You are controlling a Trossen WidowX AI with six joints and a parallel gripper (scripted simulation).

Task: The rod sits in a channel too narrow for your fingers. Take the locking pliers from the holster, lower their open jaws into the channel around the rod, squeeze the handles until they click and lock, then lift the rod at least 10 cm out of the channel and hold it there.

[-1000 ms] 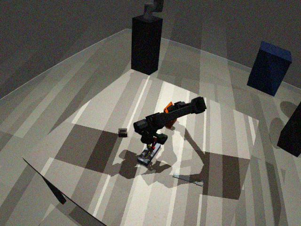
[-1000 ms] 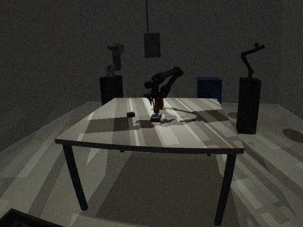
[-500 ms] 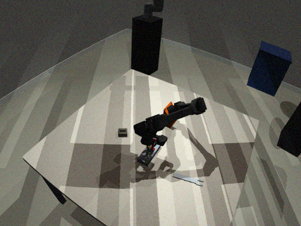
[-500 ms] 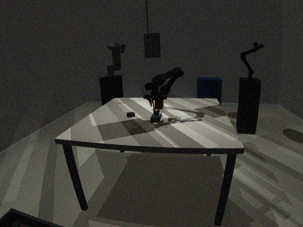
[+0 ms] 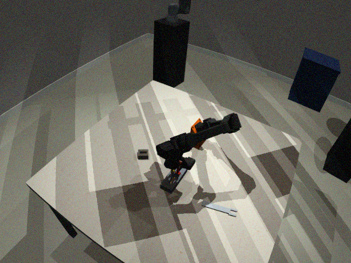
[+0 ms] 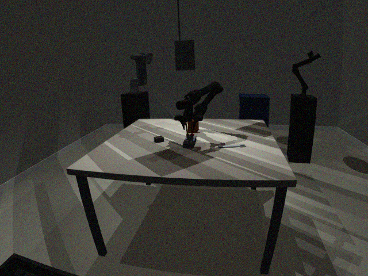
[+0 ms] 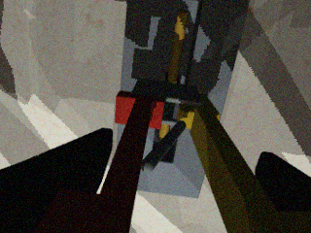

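The tool is standing part-way apart yet clamping on the handles of the locking pliers, one finger outside the red handle and one outside the yellow. It is holding them jaws-down above the channel block, presumably so that the jaws can reach where fingers cannot and the same grip can squeeze the handles. Whether the jaws are already straddling the rod is hidden. The channel block is resting on the tabletop, and the brass-coloured rod is lying lengthwise in its channel, passing beneath the pliers' head. To one side of the channel block, well apart, a small slotted box is standing, possibly the holster; no pliers are in it. On the opposite side a flat forked piece is lying unused. Locking and lifting seem to be remaining; a skewed jaw could be catching the channel wall.
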